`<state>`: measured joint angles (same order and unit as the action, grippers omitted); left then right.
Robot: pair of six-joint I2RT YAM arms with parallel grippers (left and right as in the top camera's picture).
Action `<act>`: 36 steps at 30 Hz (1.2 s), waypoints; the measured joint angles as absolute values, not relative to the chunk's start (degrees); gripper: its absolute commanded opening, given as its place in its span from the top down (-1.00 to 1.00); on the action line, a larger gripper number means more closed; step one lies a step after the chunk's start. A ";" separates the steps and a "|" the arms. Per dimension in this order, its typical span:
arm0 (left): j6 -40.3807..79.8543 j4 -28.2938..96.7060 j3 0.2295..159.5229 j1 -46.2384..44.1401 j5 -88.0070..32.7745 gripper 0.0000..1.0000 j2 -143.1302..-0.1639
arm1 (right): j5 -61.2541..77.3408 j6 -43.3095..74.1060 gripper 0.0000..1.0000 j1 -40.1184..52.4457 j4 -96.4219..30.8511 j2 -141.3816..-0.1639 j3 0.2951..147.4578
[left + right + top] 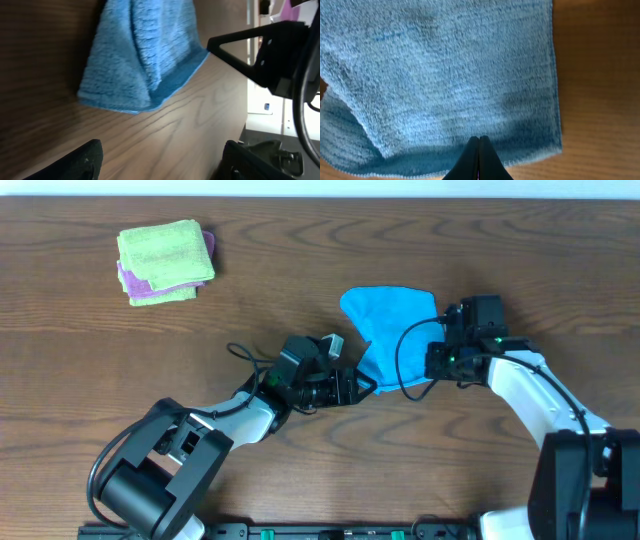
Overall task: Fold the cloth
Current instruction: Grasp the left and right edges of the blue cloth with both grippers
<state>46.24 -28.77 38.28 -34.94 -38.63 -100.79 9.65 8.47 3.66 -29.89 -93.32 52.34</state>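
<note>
Blue cloth (pixel 390 315) lies bunched and partly folded mid worktop (pixel 280 270), between the two arms. Left gripper (pixel 161 150) has its fingers wide apart and empty, low over the wood just short of the cloth's nearest corner, not touching it. Right gripper (pixel 478 152) has its fingers together at the cloth's hem on the other side; can't tell if fabric is pinched. Green and purple cloths (pixel 165 262) sit stacked, well apart, far left.
</note>
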 measured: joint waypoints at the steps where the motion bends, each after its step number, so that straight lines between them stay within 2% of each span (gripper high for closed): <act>1: 46.24 -28.71 38.28 -34.94 -38.52 -0.55 -100.84 | 9.78 8.45 0.97 3.66 -29.52 -93.43 52.34; 12: 46.22 -28.62 40.51 -36.53 -38.11 -0.50 -103.72 | 10.59 7.79 0.98 3.42 -28.40 -97.12 52.34; 20: 46.02 -28.01 42.02 -37.60 -37.41 -0.36 -105.12 | 10.57 6.98 0.97 2.07 -28.38 -97.12 52.34; 36: 43.42 -24.16 42.15 -37.60 -33.78 -0.39 -105.14 | 12.10 6.22 0.97 -0.05 -28.60 -97.12 52.34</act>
